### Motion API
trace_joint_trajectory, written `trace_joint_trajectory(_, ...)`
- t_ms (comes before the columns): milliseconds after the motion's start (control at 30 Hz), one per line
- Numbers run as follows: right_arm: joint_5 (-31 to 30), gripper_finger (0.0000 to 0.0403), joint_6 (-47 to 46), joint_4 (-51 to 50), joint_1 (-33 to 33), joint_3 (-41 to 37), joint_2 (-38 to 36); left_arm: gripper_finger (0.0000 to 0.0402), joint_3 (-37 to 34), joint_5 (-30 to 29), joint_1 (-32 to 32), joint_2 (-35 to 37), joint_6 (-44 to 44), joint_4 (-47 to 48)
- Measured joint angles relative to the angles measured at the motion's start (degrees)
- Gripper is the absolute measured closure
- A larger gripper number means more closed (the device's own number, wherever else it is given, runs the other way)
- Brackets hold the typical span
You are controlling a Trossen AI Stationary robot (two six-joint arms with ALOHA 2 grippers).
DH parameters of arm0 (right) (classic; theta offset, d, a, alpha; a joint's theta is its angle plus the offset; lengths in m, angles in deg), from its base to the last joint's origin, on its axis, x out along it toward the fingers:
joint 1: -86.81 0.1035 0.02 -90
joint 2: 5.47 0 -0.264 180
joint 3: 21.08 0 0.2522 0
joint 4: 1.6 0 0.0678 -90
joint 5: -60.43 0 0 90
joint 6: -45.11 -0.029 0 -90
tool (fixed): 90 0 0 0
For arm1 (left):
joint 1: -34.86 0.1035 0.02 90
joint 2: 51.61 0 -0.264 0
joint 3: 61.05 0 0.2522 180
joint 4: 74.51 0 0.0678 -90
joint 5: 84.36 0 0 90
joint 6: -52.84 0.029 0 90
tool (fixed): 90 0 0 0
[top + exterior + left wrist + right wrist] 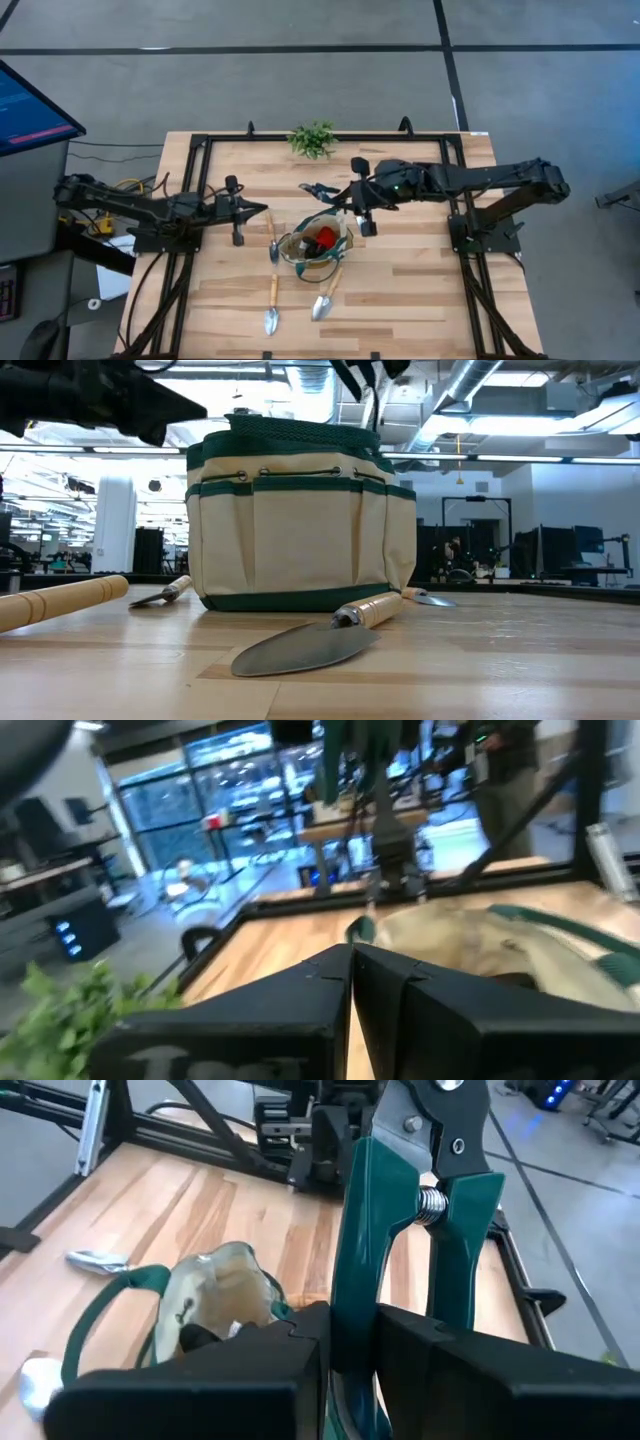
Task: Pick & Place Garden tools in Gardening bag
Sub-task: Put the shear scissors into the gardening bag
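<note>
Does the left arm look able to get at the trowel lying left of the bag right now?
Probably yes. The left end effector is shut and empty, just above the trowel in the high view, with nothing between. The bag sits beside it; the right end effector holds the shears farther off.

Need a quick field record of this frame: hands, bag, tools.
right hand: shut on one green handle of the pruning shears, raised beside the gardening bag
left hand: shut, empty, beside the bag
bag: upright, mouth open, red-and-black item inside
trowels on table: four, around the bag
plant: at the table's edge
</note>
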Motion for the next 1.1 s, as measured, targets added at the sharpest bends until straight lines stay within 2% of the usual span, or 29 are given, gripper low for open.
trace_joint_trajectory(133, 1.5, 0.0357, -0.03, 3.21, 0.02, 0.13, 0.55, 0.04, 0.0, 0.9, 0.07, 6.18, -1.43, 8.88)
trace_joint_trajectory(300, 7.01, 0.0357, -1.29, 6.43, -0.05, 0.06, 1.08, 0.04, -0.02, 2.12, 0.09, 11.79, -3.49, 16.7)
trace_joint_trajectory(433, 9.53, 0.0357, -2.62, 7.89, 0.04, 0.05, 3.33, 0.04, 0.0, 4.82, 0.09, 13.57, -3.69, 16.91)
trace_joint_trajectory(633, 12.33, 0.0357, -6.67, 8.11, -0.05, -0.02, 7.36, 0.04, 0.0, 4.97, 0.07, 13.75, -3.72, 17.01)
trace_joint_trajectory(900, 23.19, 0.0357, -10.1, 8.92, 0.02, -0.04, 10.7, 0.04, 0.0, 4.95, 0.08, 13.75, -3.72, 16.98)
trace_joint_trajectory(1100, 27.02, 0.0357, -11.01, 4.83, -1.2, -0.02, 11.14, 0.04, 0.0, 4.95, 0.09, 13.75, -3.74, 16.96)
